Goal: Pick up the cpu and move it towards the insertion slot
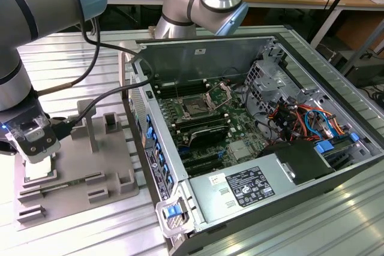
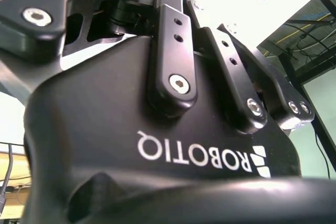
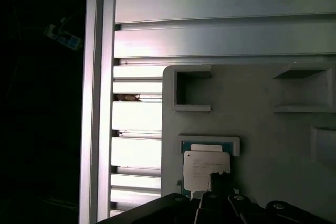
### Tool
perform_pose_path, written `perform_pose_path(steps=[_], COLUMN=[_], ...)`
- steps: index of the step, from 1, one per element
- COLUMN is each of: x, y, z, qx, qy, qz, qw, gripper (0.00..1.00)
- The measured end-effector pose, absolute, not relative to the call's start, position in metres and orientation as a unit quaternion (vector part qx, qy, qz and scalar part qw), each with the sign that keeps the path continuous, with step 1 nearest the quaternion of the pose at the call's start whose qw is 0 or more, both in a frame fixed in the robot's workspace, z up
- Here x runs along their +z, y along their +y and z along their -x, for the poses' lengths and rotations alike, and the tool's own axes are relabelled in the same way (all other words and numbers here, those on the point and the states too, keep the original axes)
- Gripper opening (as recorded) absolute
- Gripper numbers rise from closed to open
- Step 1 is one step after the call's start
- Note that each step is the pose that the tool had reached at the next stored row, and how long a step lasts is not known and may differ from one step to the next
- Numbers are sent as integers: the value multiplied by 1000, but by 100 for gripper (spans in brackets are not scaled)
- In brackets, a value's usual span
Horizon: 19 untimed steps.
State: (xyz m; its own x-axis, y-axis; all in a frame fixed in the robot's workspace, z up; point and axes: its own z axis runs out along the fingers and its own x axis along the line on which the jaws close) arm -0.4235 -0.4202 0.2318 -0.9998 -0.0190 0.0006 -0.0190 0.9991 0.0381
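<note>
The cpu (image 3: pixel 205 169), a small flat square with a pale silvery top, lies in a recess of the grey fixture plate (image 3: pixel 262 129). My gripper (image 1: pixel 37 153) is low over that plate at the exterior view's left, right above the cpu, and a dark part of it overlaps the chip's edge in the first wrist view. The second wrist view shows the gripper's black body (image 2: pixel 173 129) from close up. The insertion slot (image 1: pixel 195 107), a square socket with a dark centre and a raised metal retention plate (image 1: pixel 219 95), sits on the motherboard in the open computer case, far off to the exterior view's right.
The grey fixture plate (image 1: pixel 90 166) carries several raised blocks and pockets. The case's side wall (image 1: pixel 153 148) stands between the plate and the motherboard. A power supply (image 1: pixel 246 187), drive cage (image 1: pixel 270 82) and coloured cables (image 1: pixel 306 121) fill the case. Black cables (image 1: pixel 102 97) hang from the arm.
</note>
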Motion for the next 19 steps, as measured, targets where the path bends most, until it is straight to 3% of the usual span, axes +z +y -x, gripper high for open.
perform_pose_path(steps=[19], x=[222], y=[-420], z=[425], qx=[-19], qy=[-1000], qz=[-10], qw=[0], gripper=[11])
